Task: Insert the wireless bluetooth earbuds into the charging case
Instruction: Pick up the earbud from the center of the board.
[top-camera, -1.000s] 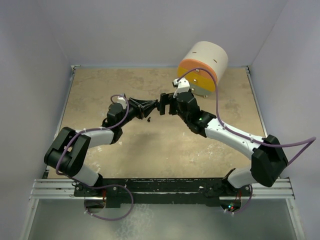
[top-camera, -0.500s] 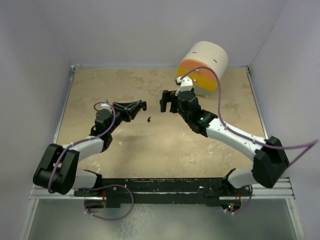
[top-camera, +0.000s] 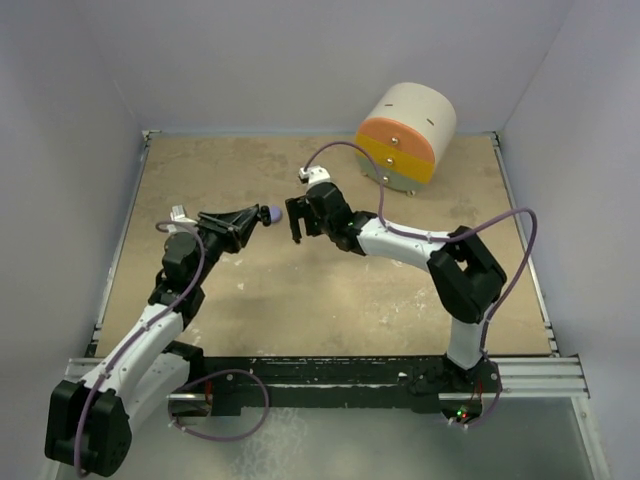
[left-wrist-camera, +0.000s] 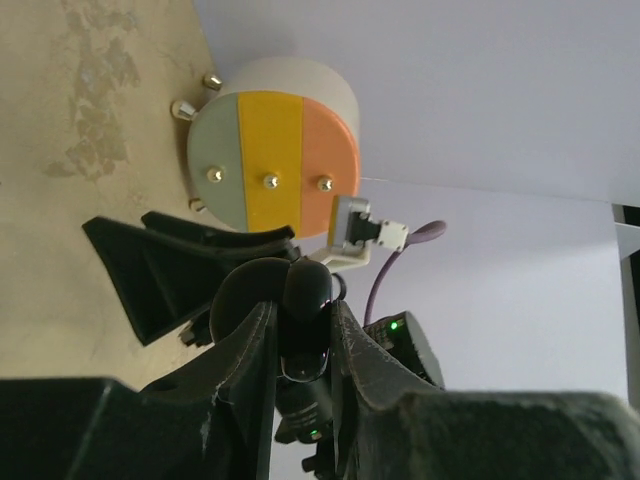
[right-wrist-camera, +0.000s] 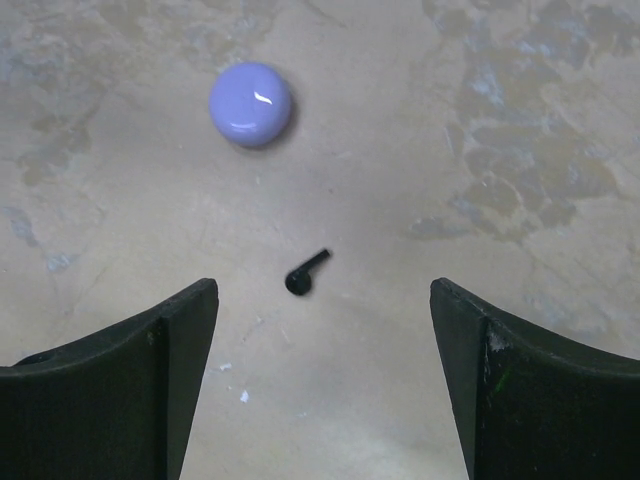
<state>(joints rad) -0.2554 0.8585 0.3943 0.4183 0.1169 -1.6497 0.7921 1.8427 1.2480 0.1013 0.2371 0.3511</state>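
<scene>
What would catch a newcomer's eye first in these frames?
The big cream drum with its orange and yellow striped face, lying at the far right of the table. Next, the lavender puck on the table and the tiny black earbud lying loose before the open right gripper, while the left gripper clamps a dark round puck.

Soft, even light, faint shadows; left pincer (left-wrist-camera: 302, 318) and its gripped black puck (left-wrist-camera: 310, 285) look blurred close-up.

Looks like a lab test cell to us: plain white walls (top-camera: 60, 100) boxing in a tan bench (top-camera: 330, 300), two arms (top-camera: 150, 335) bolted to an aluminum rail (top-camera: 540, 375).
</scene>
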